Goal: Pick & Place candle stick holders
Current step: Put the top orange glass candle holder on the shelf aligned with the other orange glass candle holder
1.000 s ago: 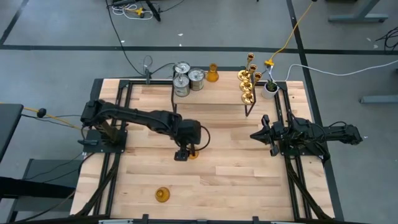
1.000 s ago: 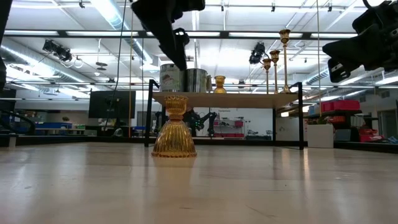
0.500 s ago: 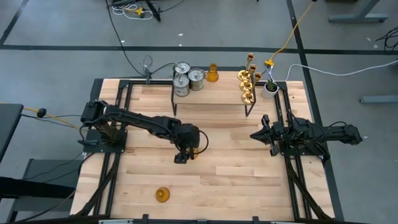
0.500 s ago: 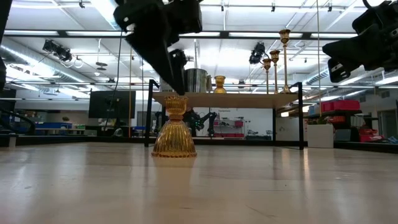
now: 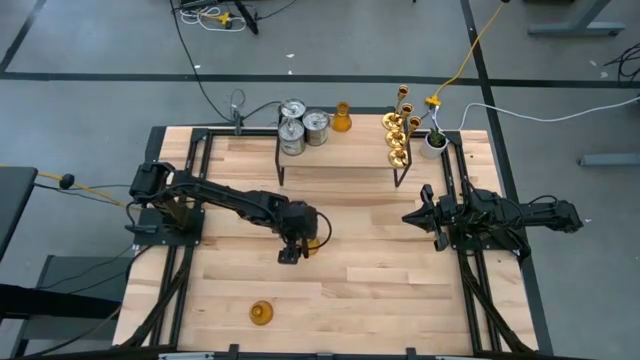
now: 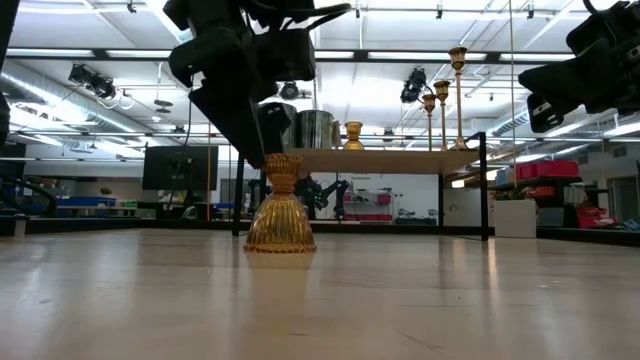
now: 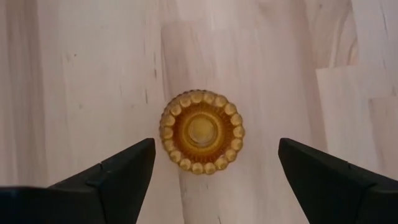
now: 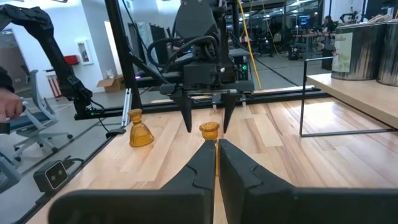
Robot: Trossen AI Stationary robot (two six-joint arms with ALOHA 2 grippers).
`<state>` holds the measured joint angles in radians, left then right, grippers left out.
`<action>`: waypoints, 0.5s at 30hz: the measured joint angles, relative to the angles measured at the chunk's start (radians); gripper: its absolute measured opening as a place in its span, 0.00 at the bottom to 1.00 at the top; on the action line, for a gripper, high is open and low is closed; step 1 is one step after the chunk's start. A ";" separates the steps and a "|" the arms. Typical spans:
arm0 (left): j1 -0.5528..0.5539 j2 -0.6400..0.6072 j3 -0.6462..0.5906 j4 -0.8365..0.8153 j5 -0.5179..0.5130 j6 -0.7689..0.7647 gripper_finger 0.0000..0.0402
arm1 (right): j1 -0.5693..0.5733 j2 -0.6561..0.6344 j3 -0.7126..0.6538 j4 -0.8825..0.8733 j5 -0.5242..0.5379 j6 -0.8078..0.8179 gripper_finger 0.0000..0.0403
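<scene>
— How far had you got with the candle stick holders?

— Partly through, I judged. On the raised shelf (image 5: 340, 150) along the far edge of the surface (image 5: 380, 290) stood three silvery metal cans (image 5: 300, 127), one amber holder (image 5: 342, 118) and three brass holders (image 5: 398, 130). Two amber ones were still down on the wood.

— Where were those two?

— One amber bell (image 7: 202, 132) sat near the middle of the surface, directly under my left gripper (image 5: 292, 250). The other amber bell (image 5: 261, 313) stood close to the near edge, left of centre, untouched.

— And your fingers?

— The left fingers (image 7: 118, 171) were spread wide either side of the bell, not touching it. The right gripper (image 5: 418, 216) waited by the right edge, its fingers pressed together, holding nothing.

— So what was left?

— Grasping this bell, and then the one by the near edge.
</scene>
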<state>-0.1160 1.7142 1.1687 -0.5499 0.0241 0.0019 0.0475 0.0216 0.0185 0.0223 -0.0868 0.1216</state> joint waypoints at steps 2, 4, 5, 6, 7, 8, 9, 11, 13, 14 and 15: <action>0.001 0.000 0.000 0.006 -0.003 -0.015 0.86 | 0.000 0.000 0.000 0.000 0.000 0.000 0.05; 0.002 0.000 0.000 0.013 -0.003 -0.017 0.85 | 0.000 0.000 0.000 0.000 0.000 0.000 0.05; 0.002 0.000 0.000 0.017 -0.003 -0.017 0.84 | 0.000 0.000 0.000 0.000 0.000 0.000 0.05; 0.004 0.000 0.000 0.020 -0.003 -0.017 0.82 | 0.000 0.000 0.000 0.000 0.000 0.000 0.05; 0.006 0.000 0.000 0.020 -0.003 -0.017 0.81 | 0.000 0.000 0.000 0.000 0.000 0.000 0.05; 0.007 0.000 0.000 0.021 -0.003 -0.017 0.80 | 0.000 0.000 0.000 0.000 0.000 0.000 0.05; 0.009 0.000 0.000 0.023 -0.004 -0.017 0.79 | 0.000 0.000 0.000 0.000 0.000 0.000 0.05; 0.012 0.000 0.000 0.024 -0.004 -0.017 0.77 | 0.000 0.000 0.000 0.000 0.000 0.000 0.05; 0.013 0.000 0.000 0.024 -0.004 -0.017 0.75 | 0.000 0.000 0.000 0.000 0.000 0.000 0.05; 0.013 0.000 0.000 0.025 -0.004 -0.017 0.74 | 0.000 0.000 0.000 0.000 0.000 0.000 0.05; 0.013 0.000 0.000 0.030 -0.004 -0.017 0.73 | 0.000 0.000 0.000 0.000 0.000 0.000 0.05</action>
<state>-0.1028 1.7142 1.1687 -0.5202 0.0196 -0.0151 0.0475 0.0216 0.0185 0.0223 -0.0868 0.1217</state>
